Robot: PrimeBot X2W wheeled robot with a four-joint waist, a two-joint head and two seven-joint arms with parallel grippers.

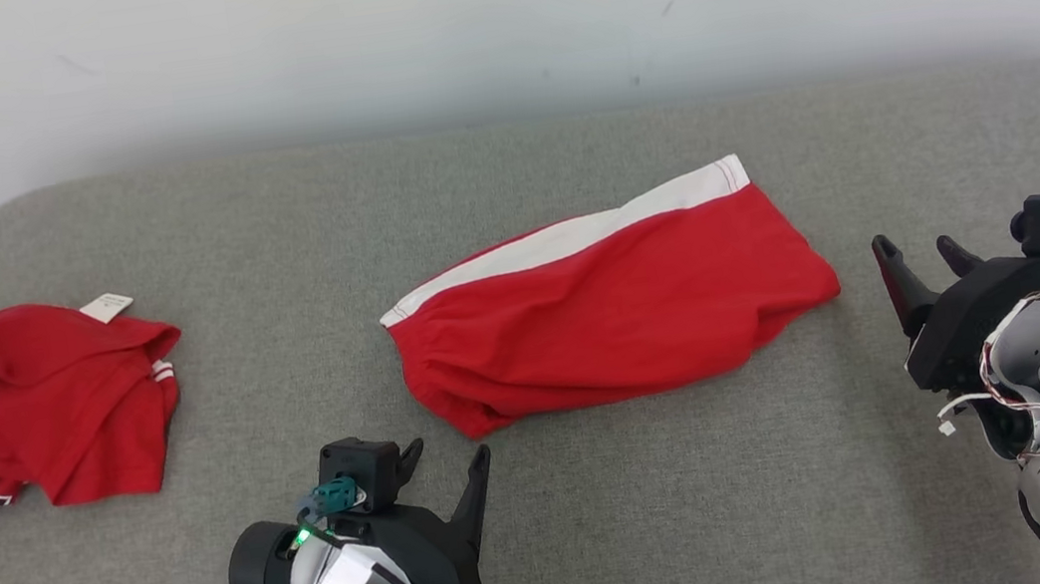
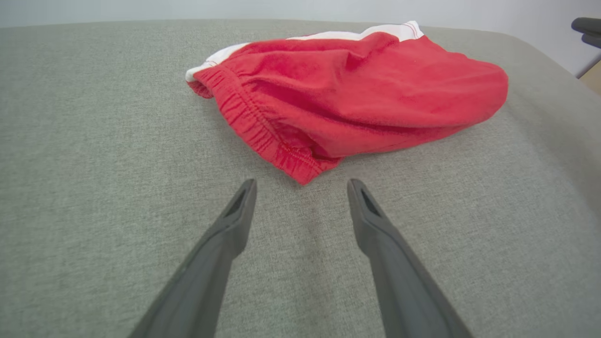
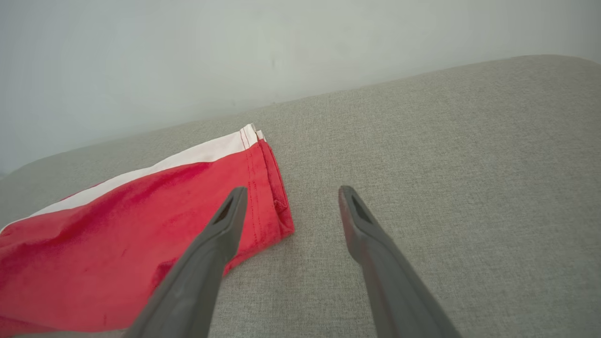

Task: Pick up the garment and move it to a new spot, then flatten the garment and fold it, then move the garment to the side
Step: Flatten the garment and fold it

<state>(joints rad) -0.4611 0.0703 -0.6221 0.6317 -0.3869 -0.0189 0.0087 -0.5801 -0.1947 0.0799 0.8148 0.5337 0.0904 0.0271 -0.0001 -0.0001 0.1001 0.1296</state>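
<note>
**Operator:** Grey padded surface point(image 1: 613, 541) and pale wall point(image 1: 484, 15): report limits.
**Technician:** The surface spans the head view, with the wall behind it at 12 o'clock. Its near edge and both sides are cut off by the frame.

**Operator:** Locate the garment.
**Technician:** The garment point(image 1: 614, 320), red shorts with a white side stripe, lies at the centre of the surface. The gathered waistband points to 8 o'clock and the leg hem to 2 o'clock. The underside is hidden.

**Operator:** Other cloth?
**Technician:** A second red garment point(image 1: 43, 405) lies crumpled at 9 o'clock, well apart from the first. Its left part is cut off, and its white markings are folded and unreadable.

**Operator:** Arm poses?
**Technician:** The left forearm leaves the frame at 7 o'clock, the right at the lower right corner. The left gripper point(image 1: 448, 448) sits at 7 o'clock of the garment and aims toward 1 o'clock at the waistband corner, near it but apart. Its jaws are spread wide and empty. The right gripper point(image 1: 912, 241) sits at 3 o'clock of the garment and aims toward 11 o'clock, jaws likewise spread and empty. In the right wrist view one finger overlaps the hem corner, but does not touch it.

**Operator:** Count.
**Technician:** Two garments, two grippers, four fingers and two white labels point(image 1: 108, 306), one at 1 o'clock of the crumpled garment and one on the left arm.
</note>
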